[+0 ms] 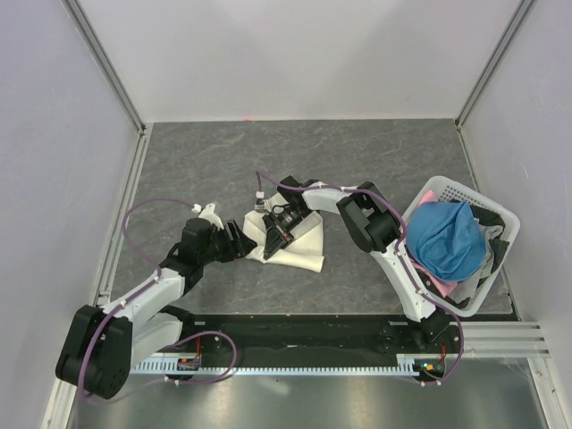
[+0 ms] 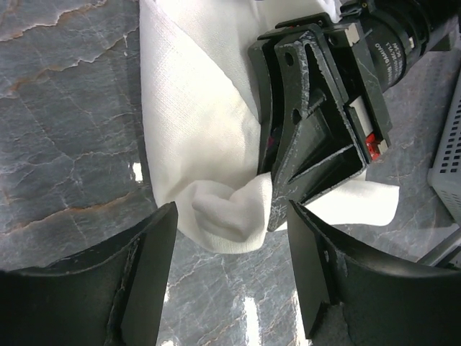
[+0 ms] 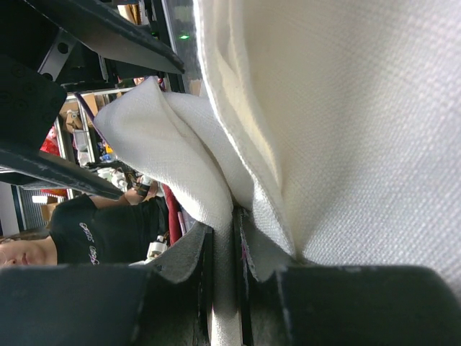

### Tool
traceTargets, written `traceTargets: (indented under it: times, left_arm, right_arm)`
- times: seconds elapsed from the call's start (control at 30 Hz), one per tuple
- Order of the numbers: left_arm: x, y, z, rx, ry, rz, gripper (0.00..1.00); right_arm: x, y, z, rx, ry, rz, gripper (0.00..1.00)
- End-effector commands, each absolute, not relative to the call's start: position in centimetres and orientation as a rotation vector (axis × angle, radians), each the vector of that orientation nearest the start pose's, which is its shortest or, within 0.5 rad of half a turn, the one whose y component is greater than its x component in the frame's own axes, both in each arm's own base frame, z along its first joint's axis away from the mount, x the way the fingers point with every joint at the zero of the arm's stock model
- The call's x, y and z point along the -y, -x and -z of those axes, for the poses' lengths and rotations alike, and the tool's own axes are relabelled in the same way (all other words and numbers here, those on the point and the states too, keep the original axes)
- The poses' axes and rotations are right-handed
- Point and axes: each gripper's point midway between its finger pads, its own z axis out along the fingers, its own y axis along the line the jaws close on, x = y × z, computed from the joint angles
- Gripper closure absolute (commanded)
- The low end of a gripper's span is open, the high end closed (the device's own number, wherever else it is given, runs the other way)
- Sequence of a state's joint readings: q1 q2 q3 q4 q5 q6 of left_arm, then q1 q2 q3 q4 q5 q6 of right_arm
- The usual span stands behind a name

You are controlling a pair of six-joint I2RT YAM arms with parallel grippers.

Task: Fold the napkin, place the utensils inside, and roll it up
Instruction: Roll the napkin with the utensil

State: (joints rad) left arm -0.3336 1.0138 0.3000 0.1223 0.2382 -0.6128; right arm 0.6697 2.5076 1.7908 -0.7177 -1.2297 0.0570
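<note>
Lying bunched and partly folded, the napkin [image 1: 304, 243] sits near the middle of the grey table [image 1: 197, 170], and the right gripper [image 1: 272, 241] has its left-hand edge pinched, the cloth squeezed tight in the narrow gap between its fingers in the right wrist view. Just beside that same corner is the left gripper [image 1: 239, 243], jaws spread wide and gripping nothing, with the napkin's folded tip lying just beyond its fingertips [image 2: 162, 223]. Off to the right, well apart, a white basket [image 1: 505, 228] holds a blue cloth [image 1: 447, 237] over a pink cloth [image 1: 429, 195].
</note>
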Motion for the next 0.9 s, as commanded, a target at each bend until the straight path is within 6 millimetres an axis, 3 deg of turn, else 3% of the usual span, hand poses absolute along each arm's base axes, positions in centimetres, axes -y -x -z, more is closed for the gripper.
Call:
traceTargets:
  times: [0.0,0.4,0.53,0.63,0.7,0.73,0.87]
  left_arm:
    - [16.1,-26.2,-7.1,-2.178,0.07,0.789,0.33]
    - [15.9,-26.8,-6.0,-2.187,0.056,0.749,0.63]
    - [15.9,-26.6,-5.4,-2.217,0.045,0.746,0.83]
    - [15.9,-26.2,-4.8,-2.261,0.05,0.742,0.95]
    - [15.7,-26.6,-4.9,-2.273,0.06,0.721,0.98]
    - [15.5,-26.2,-4.5,-2.308,0.071,0.704,0.98]
    - [15.0,-26.3,-4.3,-2.364,0.092,0.655,0.98]
  right_arm:
    - [-38.1,-25.1,5.1,-2.775,1.014,-1.654,0.97]
    - [-38.3,-25.4,4.8,-2.76,1.021,-1.648,0.97]
    - [-38.4,-25.6,4.2,-2.771,0.996,-1.645,0.95]
    - [-38.7,-26.0,3.3,-2.755,0.999,-1.623,0.86]
    - [-38.9,-26.4,2.3,-2.73,1.007,-1.611,0.74]
    - [-38.9,-26.6,1.9,-2.719,1.013,-1.596,0.64]
    - [-39.2,-27.9,-0.7,-2.645,1.041,-1.517,0.43]
